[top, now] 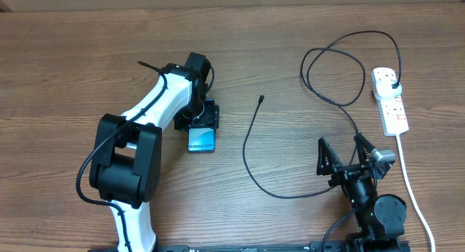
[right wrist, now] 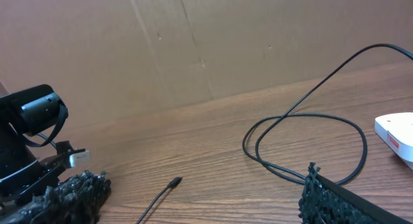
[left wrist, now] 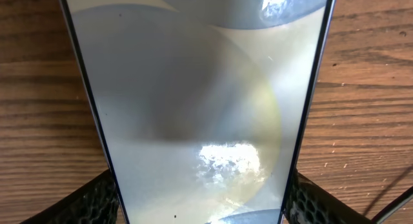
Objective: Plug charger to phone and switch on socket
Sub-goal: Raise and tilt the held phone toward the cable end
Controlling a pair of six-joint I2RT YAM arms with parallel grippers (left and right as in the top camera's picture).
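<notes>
The phone (top: 201, 140) lies flat on the table with its light blue screen up. My left gripper (top: 196, 121) is over its far end. In the left wrist view the phone (left wrist: 193, 88) fills the frame, and the jaws of the left gripper (left wrist: 200, 201) press on both of its long edges. The charger is a thin black cable (top: 251, 165) with its connector tip (top: 261, 99) loose on the table. Its plug (top: 393, 85) sits in the white socket strip (top: 390, 107). My right gripper (top: 347, 154) is open and empty near the front edge; the tip (right wrist: 174, 183) lies ahead of it.
The charger cable makes loops (top: 334, 70) between the tip and the socket; they also show in the right wrist view (right wrist: 303, 140). The socket's thick white cord (top: 410, 187) runs to the front right past my right arm. A brown cardboard wall (right wrist: 193, 50) stands behind the table.
</notes>
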